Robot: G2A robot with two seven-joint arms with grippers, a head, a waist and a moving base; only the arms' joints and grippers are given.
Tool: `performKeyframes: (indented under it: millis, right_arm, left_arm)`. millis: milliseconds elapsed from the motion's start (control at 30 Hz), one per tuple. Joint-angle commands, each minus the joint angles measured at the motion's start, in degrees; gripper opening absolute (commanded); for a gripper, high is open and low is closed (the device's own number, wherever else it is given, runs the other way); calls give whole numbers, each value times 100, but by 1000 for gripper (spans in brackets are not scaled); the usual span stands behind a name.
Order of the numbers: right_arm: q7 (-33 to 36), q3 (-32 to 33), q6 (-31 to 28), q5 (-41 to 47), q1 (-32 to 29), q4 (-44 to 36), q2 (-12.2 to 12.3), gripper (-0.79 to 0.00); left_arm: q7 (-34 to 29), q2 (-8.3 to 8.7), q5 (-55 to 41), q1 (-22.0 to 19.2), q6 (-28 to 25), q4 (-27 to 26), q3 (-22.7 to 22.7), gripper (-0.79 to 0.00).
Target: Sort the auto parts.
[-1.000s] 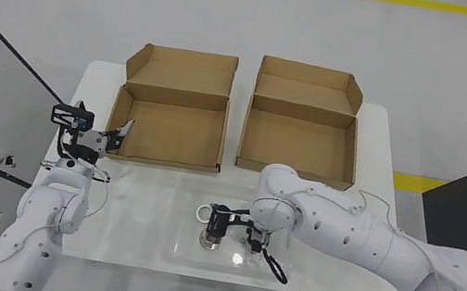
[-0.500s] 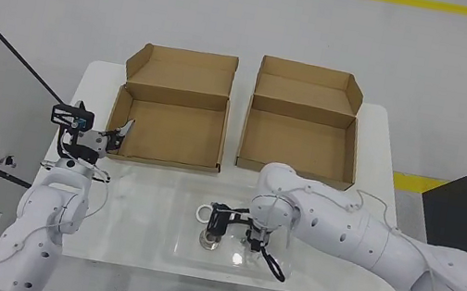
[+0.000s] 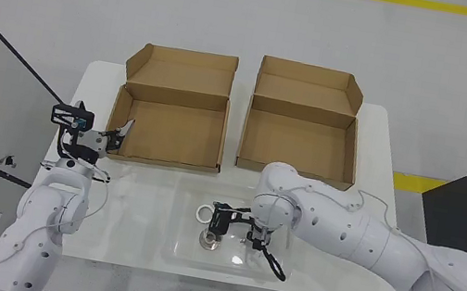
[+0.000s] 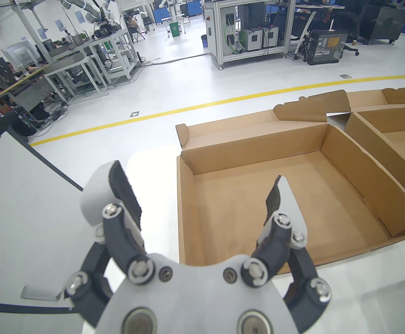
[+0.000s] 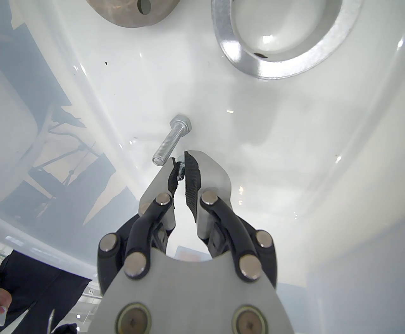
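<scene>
My right gripper (image 5: 181, 158) is down in a clear plastic tray (image 3: 181, 255), shut on a small threaded bolt (image 5: 180, 170) whose tip shows between the pads. A larger hex-head bolt (image 5: 172, 139) lies on the tray floor just beyond the fingertips. Farther on lie a silver ring (image 5: 278, 68) and a brown disc (image 5: 123, 12). From above, the ring (image 3: 203, 213) and the disc (image 3: 210, 241) lie just left of the right gripper (image 3: 258, 240). My left gripper (image 4: 199, 186) hangs open and holds nothing at the near left corner of the left cardboard box (image 4: 284, 196).
Two open cardboard boxes, the left box (image 3: 170, 134) and the right box (image 3: 299, 148), stand side by side at the back of the white table (image 3: 132, 212). The tray sits near the table's front edge. My left gripper (image 3: 118, 135) is by the table's left side.
My right arm has shifted very slightly over the tray, and its gripper has now shut on the small bolt. The left arm has kept still.
</scene>
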Motion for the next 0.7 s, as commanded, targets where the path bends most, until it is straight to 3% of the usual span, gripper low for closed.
performKeyframes:
  millis: [0,300,667]
  right_arm:
    - [0,0,0,29,41,-8,8,-785]
    - [0,0,1,568,392,-237,263,-785]
    - [0,0,3,1403,902,-932,939,-785]
  left_arm:
    - [0,0,0,0,0,0,0,0]
    - [0,0,0,0,0,0,0,0]
    - [0,0,0,0,0,0,0,0]
